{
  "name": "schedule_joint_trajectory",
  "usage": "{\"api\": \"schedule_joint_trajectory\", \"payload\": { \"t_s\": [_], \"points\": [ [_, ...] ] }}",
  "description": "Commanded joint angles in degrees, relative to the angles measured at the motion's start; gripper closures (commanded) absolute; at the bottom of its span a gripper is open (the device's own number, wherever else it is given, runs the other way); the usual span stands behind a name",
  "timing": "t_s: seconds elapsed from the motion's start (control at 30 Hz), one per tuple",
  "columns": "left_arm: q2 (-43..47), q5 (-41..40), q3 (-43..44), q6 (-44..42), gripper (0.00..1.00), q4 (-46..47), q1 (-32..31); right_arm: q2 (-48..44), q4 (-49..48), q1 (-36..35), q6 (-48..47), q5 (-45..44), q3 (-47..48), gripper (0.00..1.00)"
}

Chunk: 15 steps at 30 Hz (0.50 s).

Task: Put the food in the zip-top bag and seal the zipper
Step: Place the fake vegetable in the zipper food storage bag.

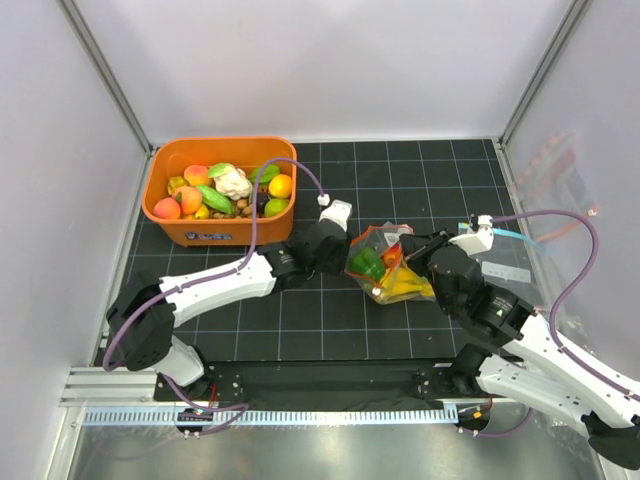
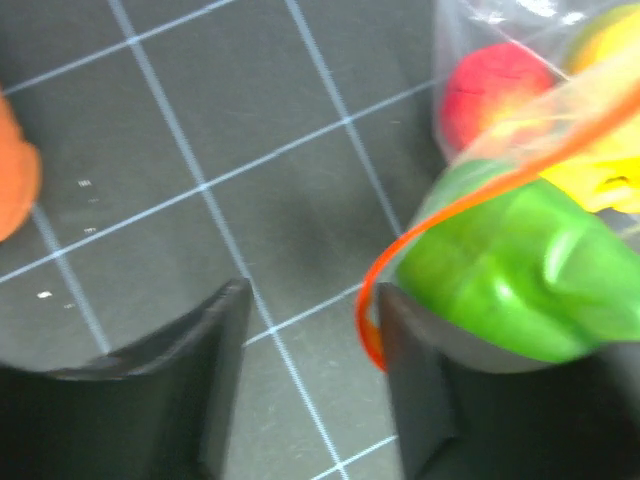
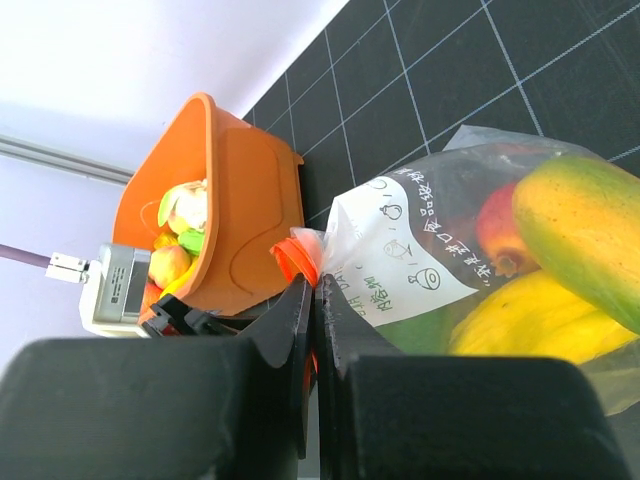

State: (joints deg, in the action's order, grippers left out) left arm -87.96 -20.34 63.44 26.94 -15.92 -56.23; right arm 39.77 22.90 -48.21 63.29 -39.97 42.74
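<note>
The zip-top bag [image 1: 385,262] lies on the black grid mat between my two grippers and holds food: a green piece [image 2: 510,270], a red apple [image 2: 495,85] and yellow fruit [image 3: 530,320]. My right gripper [image 3: 318,285] is shut on the bag's mouth edge, with the red-orange zipper [image 3: 297,255] bunched at its fingertips. My left gripper [image 2: 315,300] is open at the bag's left side. A loop of the zipper [image 2: 365,310] curves against the inner face of its right finger, and only mat shows in the gap between the fingers. More food [image 1: 232,182] fills the orange bin.
The orange bin [image 1: 215,232] stands at the back left, close behind the left arm. A flat clear bag [image 1: 508,262] lies on the mat at the right, by the right arm. White walls enclose the mat on three sides.
</note>
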Motion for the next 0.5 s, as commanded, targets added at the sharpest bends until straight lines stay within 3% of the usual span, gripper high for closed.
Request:
{"api": "schedule_joint_trajectory", "payload": {
  "t_s": [0.0,0.07,0.1,0.2,0.37,0.47],
  "points": [
    [1.13,3.9,-0.33,1.36,0.56,5.72,-0.02,0.04,-1.98,0.04,-0.44,-2.05,2.08,0.99],
    [1.3,4.78,-0.77,0.58,0.68,5.99,-0.02,0.57,-1.98,0.04,-0.53,-1.78,2.35,0.99],
    [1.39,4.69,-0.6,0.05,0.81,5.82,-0.02,0.92,-2.06,-0.05,-0.71,-1.43,2.35,0.99],
    [3.23,4.26,-1.12,-0.39,1.0,5.73,-0.02,1.8,-2.5,-0.05,-1.41,-1.08,2.35,0.99],
    [14.09,3.63,-2.97,-0.66,1.0,3.71,-0.02,5.75,-1.19,0.04,-3.61,-0.99,4.53,0.99],
    [22.18,8.37,-4.72,1.35,1.0,3.88,-0.02,11.55,1.79,0.04,-4.48,0.5,8.22,0.99]
  ]
}}
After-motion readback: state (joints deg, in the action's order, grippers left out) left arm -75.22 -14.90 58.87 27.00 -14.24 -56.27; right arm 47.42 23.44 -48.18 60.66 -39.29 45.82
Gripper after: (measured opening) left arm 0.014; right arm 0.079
